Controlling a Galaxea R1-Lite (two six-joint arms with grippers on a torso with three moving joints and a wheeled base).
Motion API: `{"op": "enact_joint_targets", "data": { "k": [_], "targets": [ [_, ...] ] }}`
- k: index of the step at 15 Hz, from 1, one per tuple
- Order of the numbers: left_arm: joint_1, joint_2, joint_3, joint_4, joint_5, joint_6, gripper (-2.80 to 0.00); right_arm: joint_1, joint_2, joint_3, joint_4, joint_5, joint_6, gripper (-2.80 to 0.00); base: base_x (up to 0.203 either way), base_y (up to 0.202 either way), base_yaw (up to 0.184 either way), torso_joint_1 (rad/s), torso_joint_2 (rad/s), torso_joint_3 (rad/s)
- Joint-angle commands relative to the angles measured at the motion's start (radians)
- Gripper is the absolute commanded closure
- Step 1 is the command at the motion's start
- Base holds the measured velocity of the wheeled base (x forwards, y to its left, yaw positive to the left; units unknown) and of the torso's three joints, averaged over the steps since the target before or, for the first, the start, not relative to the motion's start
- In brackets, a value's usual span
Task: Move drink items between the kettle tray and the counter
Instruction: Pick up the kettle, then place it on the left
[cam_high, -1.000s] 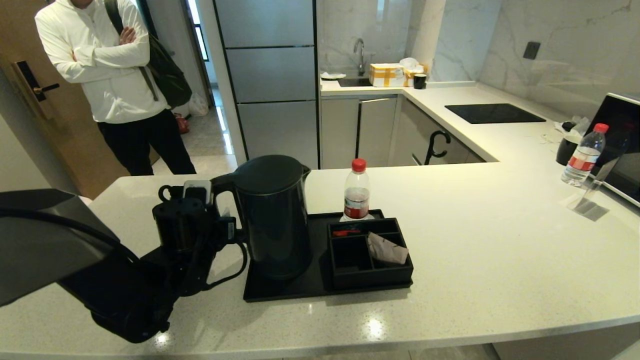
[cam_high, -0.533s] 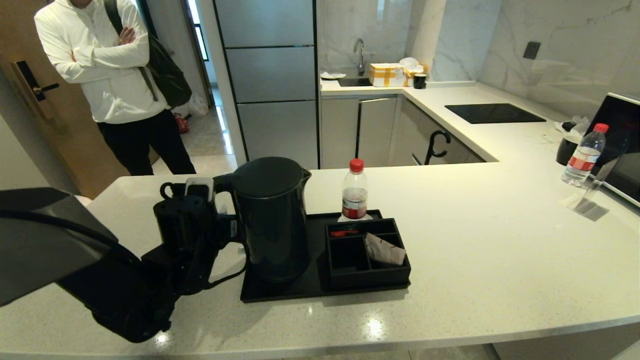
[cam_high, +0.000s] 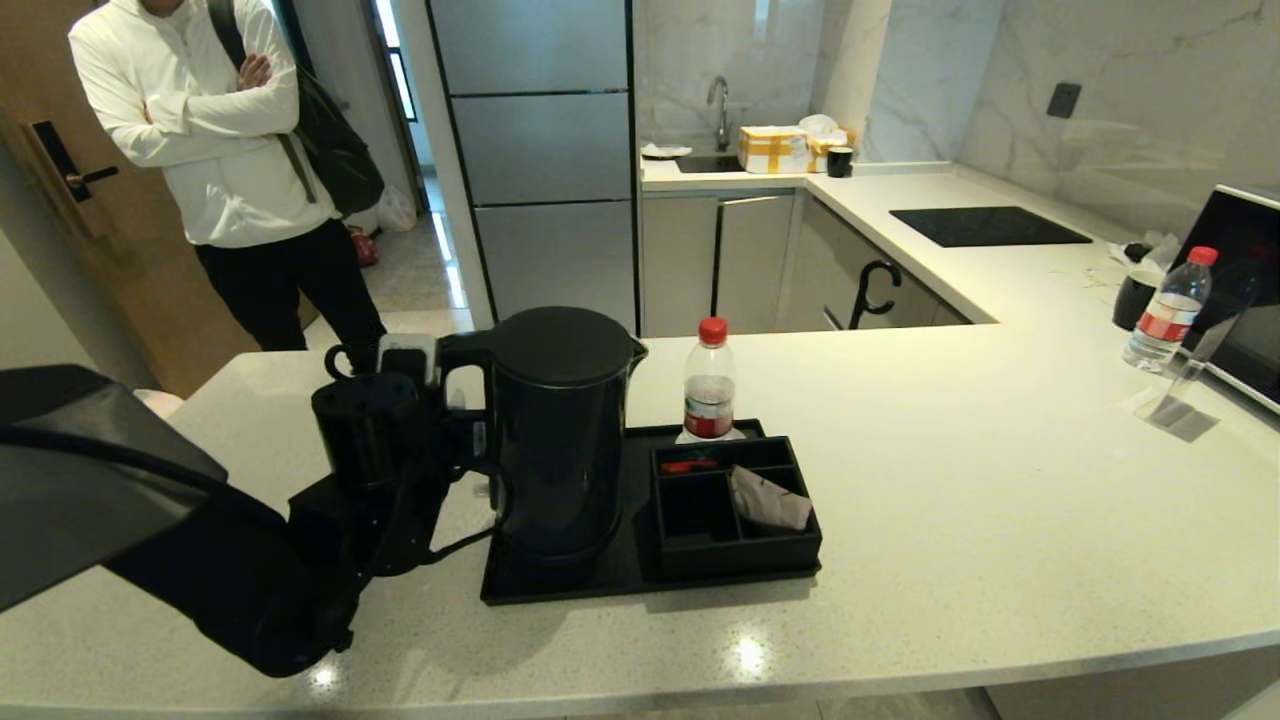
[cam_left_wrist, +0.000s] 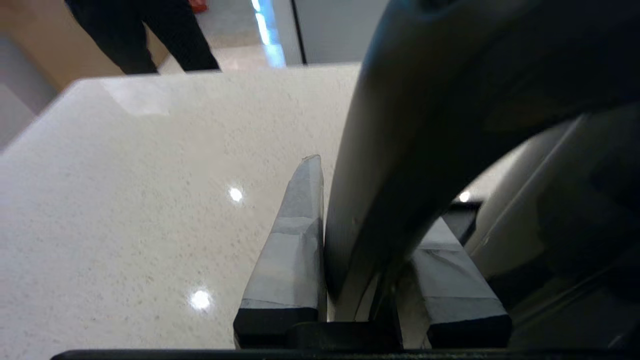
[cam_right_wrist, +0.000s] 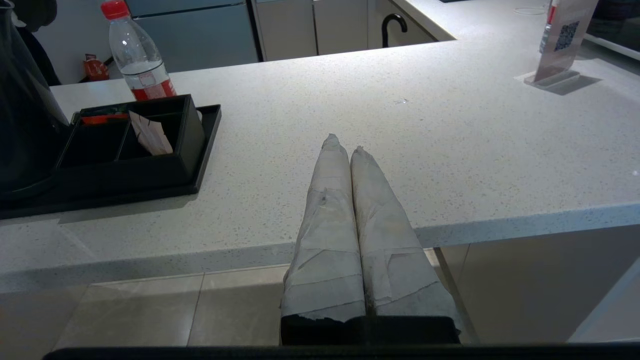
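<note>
The tall black kettle (cam_high: 560, 430) stands over the left part of the black tray (cam_high: 600, 585) on the pale counter (cam_high: 950, 480). My left gripper (cam_high: 468, 440) is shut on its loop handle (cam_left_wrist: 400, 150), taped fingers (cam_left_wrist: 292, 240) on either side. The black organiser box (cam_high: 735, 510) on the tray holds the beige sachet (cam_high: 768, 498), leaning in a right-hand compartment; both also show in the right wrist view, sachet (cam_right_wrist: 150, 135) and box (cam_right_wrist: 125, 150). My right gripper (cam_right_wrist: 345, 145) hangs shut and empty in front of the counter's near edge, right of the tray.
A clear red-capped bottle (cam_high: 711, 385) stands at the tray's back edge. At the far right are another bottle (cam_high: 1165, 310), a clear sign stand (cam_high: 1180, 400) and a black appliance (cam_high: 1240, 290). A black hob (cam_high: 985, 227) lies beyond. A person (cam_high: 220, 150) stands behind the counter's left.
The kettle, held by my left gripper, has shifted right and slightly up. The tray slid a little left earlier. The right arm has not moved.
</note>
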Motion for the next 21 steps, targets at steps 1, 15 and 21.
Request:
{"op": "enact_joint_targets", "data": {
  "k": [1, 15, 21],
  "targets": [
    [0.001, -0.017, -0.016, -0.008, 0.005, -0.001, 0.00, 0.000, 0.000, 0.029, -0.001, 0.000, 0.000, 0.00, 0.000, 0.000, 0.000, 0.000, 0.00, 0.000],
    [0.171, -0.128, -0.013, 0.053, 0.040, -0.021, 0.00, 0.000, 0.000, 0.029, -0.001, 0.000, 0.000, 0.00, 0.000, 0.000, 0.000, 0.000, 0.00, 0.000],
    [0.353, -0.207, 0.101, 0.077, -0.144, -0.046, 0.00, 0.000, 0.000, 0.029, -0.001, 0.000, 0.000, 0.00, 0.000, 0.000, 0.000, 0.000, 0.00, 0.000]
  ]
}}
